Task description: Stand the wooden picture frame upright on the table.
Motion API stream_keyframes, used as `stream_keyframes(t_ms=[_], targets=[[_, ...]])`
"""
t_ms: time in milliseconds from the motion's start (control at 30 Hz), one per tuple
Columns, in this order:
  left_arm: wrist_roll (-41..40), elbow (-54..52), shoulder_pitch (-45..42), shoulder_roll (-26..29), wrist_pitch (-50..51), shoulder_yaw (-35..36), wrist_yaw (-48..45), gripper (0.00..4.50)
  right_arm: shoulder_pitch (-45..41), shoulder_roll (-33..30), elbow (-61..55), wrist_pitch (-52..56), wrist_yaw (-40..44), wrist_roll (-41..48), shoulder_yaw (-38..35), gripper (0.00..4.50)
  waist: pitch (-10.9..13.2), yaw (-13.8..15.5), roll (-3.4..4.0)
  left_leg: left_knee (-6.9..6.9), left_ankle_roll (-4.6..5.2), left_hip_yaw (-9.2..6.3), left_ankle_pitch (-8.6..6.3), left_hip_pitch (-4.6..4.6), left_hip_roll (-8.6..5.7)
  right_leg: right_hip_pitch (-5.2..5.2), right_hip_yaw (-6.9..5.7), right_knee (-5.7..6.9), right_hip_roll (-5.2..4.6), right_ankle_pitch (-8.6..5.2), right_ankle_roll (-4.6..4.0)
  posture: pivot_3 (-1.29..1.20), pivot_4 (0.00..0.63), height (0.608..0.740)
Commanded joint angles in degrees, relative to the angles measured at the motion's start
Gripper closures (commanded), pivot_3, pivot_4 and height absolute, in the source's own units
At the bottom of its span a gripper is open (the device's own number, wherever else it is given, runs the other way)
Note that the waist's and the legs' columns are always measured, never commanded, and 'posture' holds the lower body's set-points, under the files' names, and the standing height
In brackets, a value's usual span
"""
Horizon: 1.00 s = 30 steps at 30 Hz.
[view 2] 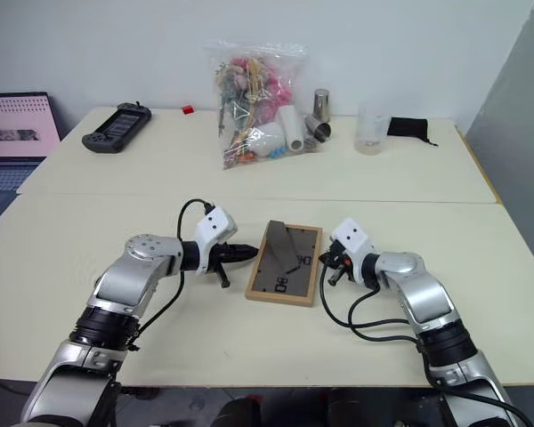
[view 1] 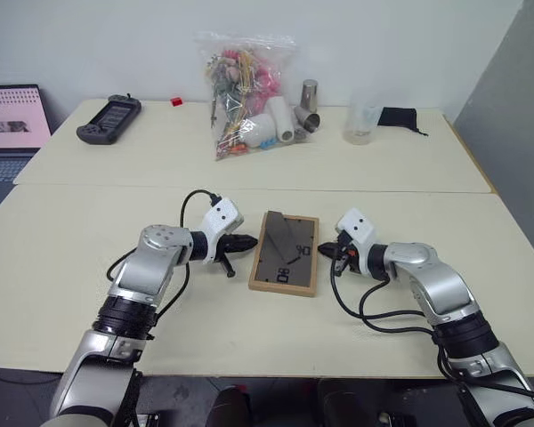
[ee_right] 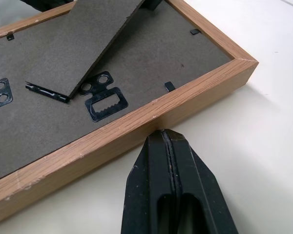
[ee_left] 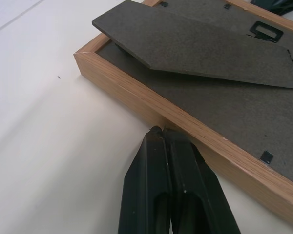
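- The wooden picture frame [view 1: 286, 253] lies flat and face down on the near half of the table [view 1: 89, 267], just on the near side of the seam that crosses the tabletop.
- It is a small rectangle with a rim of light, grained oak-like wood with mitred corners; its back is a matt dark grey board.
- A tapered grey stand flap [ee_left: 195, 46] is lifted a little off the back, and a small black saw-tooth hanger plate [ee_right: 106, 103] and black metal tabs sit on the board.
- The table is pale cream, smooth and flat.
- The left claw [view 1: 246, 241] sits at 9 o'clock of the frame, its two black fingers pressed together and holding nothing; in the left wrist view the tips [ee_left: 158, 134] meet the wooden side rim.
- The right claw [view 1: 328, 253] sits at 3 o'clock of the frame, also closed and empty; in the right wrist view its tips [ee_right: 167, 136] touch the outer wooden edge near a corner.
- At 12 o'clock on the far half of the table stand a clear plastic bag [view 1: 242, 89] stuffed with mixed colourful items, white and metal cylinders [view 1: 294, 116] and a clear cup [view 1: 360, 123].
- At 10 o'clock lies a dark handheld game console [view 1: 109, 118].
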Motion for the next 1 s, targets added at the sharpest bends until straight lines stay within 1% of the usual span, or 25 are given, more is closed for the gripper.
stream_keyframes(t_ms=[33, 267, 433, 567, 633, 667, 733, 767, 800, 867, 933, 1000], targets=[[-4.14, -8.55, 0.69, 0.73, 2.37, -0.93, -3.12, 4.47, -0.72, 0.63, -4.53, -0.68, 3.07, 2.79, 1.17, 4.50, 0.00, -0.03, 0.00, 0.00, 0.00, 0.00, 0.00, 0.00, 0.01, 0.00, 0.01, -0.01, 0.00, 0.00, 0.00, 0.00, 0.150, 0.740], [-3.17, -9.08, 1.67, 2.52, 2.12, -1.38, -3.21, 4.47, -1.13, 0.18, -3.27, -1.42, 3.37, 1.75, 1.06, 4.50, 0.00, 0.05, 0.00, 0.00, 0.00, 0.00, 0.00, 0.00, 0.00, -0.01, 0.00, -0.02, 0.00, 0.00, 0.00, 0.00, 0.150, 0.740], [-2.08, -6.55, 2.76, 5.91, 0.68, -0.35, -4.11, 4.47, -0.55, -2.98, -2.06, -3.36, 4.06, -0.12, 0.72, 4.50, 0.00, 0.03, 0.00, 0.00, 0.00, 0.00, 0.00, 0.00, 0.00, -0.01, 0.00, -0.02, 0.00, -0.01, 0.00, 0.00, 0.150, 0.740], [-4.13, -5.07, 3.65, 7.24, 0.82, 2.67, -4.59, 4.47, -0.09, -4.97, -2.26, -3.85, 4.76, 0.31, -0.18, 4.50, 0.00, 0.02, 0.00, -0.01, 0.01, 0.01, 0.00, 0.00, 0.00, -0.01, 0.00, -0.04, 0.00, -0.01, 0.00, 0.00, 0.150, 0.740], [-6.57, -4.72, 3.88, 7.86, 3.47, 4.20, -5.70, 4.47, 0.11, -5.76, -2.57, -3.87, 5.06, 0.66, -0.34, 4.50, 0.00, 0.03, 0.00, -0.01, 0.01, 0.00, 0.00, 0.00, 0.01, -0.01, 0.00, -0.04, 0.00, -0.01, 0.00, 0.00, 0.150, 0.740], [-7.74, -4.99, 4.43, 8.73, 4.30, 4.48, -7.14, 4.29, 0.21, -6.08, -2.74, -3.80, 5.19, 0.81, -0.32, 4.50, 0.00, 0.03, 0.00, 0.00, 0.01, 0.00, 0.00, 0.00, 0.01, -0.01, -0.01, -0.04, 0.00, -0.01, 0.00, 0.00, 0.150, 0.740], [-14.93, -6.51, 5.35, 10.10, 13.76, 7.15, -11.09, 3.99, 0.70, -6.64, -3.68, -3.40, 5.91, 1.33, -0.22, 4.50, 0.00, -0.14, 0.00, -0.01, 0.01, 0.00, -0.01, 0.00, 0.02, -0.01, -0.01, -0.04, 0.01, -0.02, 0.00, 0.00, 0.150, 0.740], [-17.73, -6.93, 5.39, 10.39, 17.42, 8.19, -11.85, 3.72, 0.84, -6.72, -3.98, -3.20, 6.13, 1.55, -0.22, 4.50, 0.00, -0.14, 0.00, -0.02, 0.01, 0.01, -0.01, -0.01, 0.03, -0.02, 0.00, -0.04, 0.02, -0.02, -0.01, 0.00, 0.150, 0.740], [-21.36, -6.55, 4.53, 10.09, 23.45, 9.93, -11.83, 3.53, 0.89, -6.69, -4.21, -2.99, 6.41, 1.89, -0.13, 4.50, 0.01, -0.15, 0.00, -0.03, 0.01, 0.00, -0.01, -0.01, 0.03, -0.02, -0.02, -0.02, 0.02, -0.04, -0.04, 0.00, 0.150, 0.740], [-25.99, -5.88, 3.23, 10.01, 31.41, 11.79, -11.57, 3.05, 0.83, -6.58, -4.29, -2.97, 6.67, 2.14, 0.13, 4.50, 0.01, -0.14, -0.01, -0.02, 0.01, 0.00, -0.01, -0.02, 0.04, -0.03, -0.03, -0.01, 0.02, -0.05, -0.04, 0.00, 0.150, 0.740], [-27.83, -6.38, 4.16, 11.83, 33.43, 11.03, -13.13, 2.62, 0.56, -5.91, -3.74, -3.46, 6.23, 1.68, 0.73, 4.50, 0.00, -0.16, -0.01, 0.00, 0.01, -0.01, -0.01, -0.02, 0.03, -0.03, -0.04, 0.01, 0.02, -0.07, -0.01, 0.00, 0.150, 0.740], [-30.36, -3.34, 3.23, 11.60, 40.24, 12.34, -11.58, 2.19, -0.21, -4.93, -2.38, -4.35, 5.73, 0.97, 1.70, 4.50, 0.00, -0.18, -0.01, -0.01, 0.01, -0.02, -0.01, 0.01, 0.04, -0.02, -0.04, 0.01, 0.03, -0.07, 0.00, 0.00, 0.150, 0.740]])
